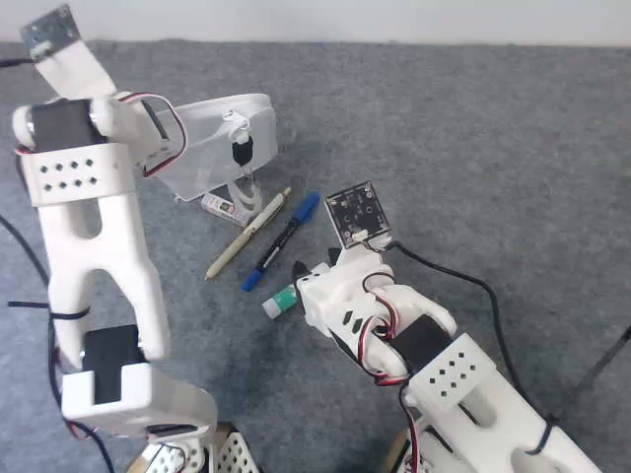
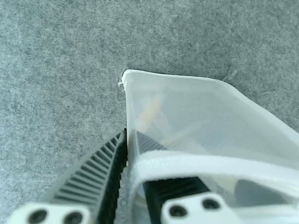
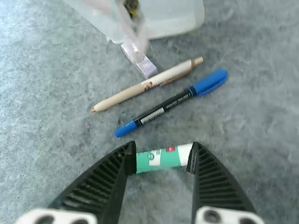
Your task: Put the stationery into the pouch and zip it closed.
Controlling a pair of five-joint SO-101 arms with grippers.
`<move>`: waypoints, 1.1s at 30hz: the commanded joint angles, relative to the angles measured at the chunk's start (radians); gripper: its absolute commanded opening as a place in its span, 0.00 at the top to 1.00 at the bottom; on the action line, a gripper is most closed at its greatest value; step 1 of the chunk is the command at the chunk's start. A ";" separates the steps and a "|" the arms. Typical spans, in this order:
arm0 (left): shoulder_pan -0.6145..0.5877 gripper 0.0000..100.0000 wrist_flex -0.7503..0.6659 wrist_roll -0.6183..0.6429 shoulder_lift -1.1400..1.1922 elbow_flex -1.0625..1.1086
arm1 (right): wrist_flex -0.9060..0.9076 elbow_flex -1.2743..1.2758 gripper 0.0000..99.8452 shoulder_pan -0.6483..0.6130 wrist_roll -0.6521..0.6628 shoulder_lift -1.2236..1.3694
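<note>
A translucent white pouch (image 1: 212, 128) is held up off the grey carpet, and my left gripper (image 1: 240, 148) is shut on its rim. In the left wrist view the pouch wall (image 2: 196, 121) is pinched between the black fingers (image 2: 107, 172). Below the pouch lie a small white eraser-like block (image 1: 223, 207), a beige pen (image 1: 248, 235) and a blue marker (image 1: 281, 241). A green-and-white glue stick (image 1: 281, 301) lies nearest the right arm. My right gripper (image 3: 161, 151) is open, low over the glue stick (image 3: 163, 157), with one finger (image 3: 122, 163) at each end.
Grey carpet (image 1: 473, 138) covers the whole work area, with open room to the right and far side. The left arm's white body (image 1: 99, 256) stands along the left edge. A black cable (image 1: 473, 286) runs beside the right arm.
</note>
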 commanded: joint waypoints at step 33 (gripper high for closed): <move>-0.005 0.99 -0.008 0.008 -0.006 -0.004 | -0.002 -0.321 0.83 -0.012 -0.348 0.605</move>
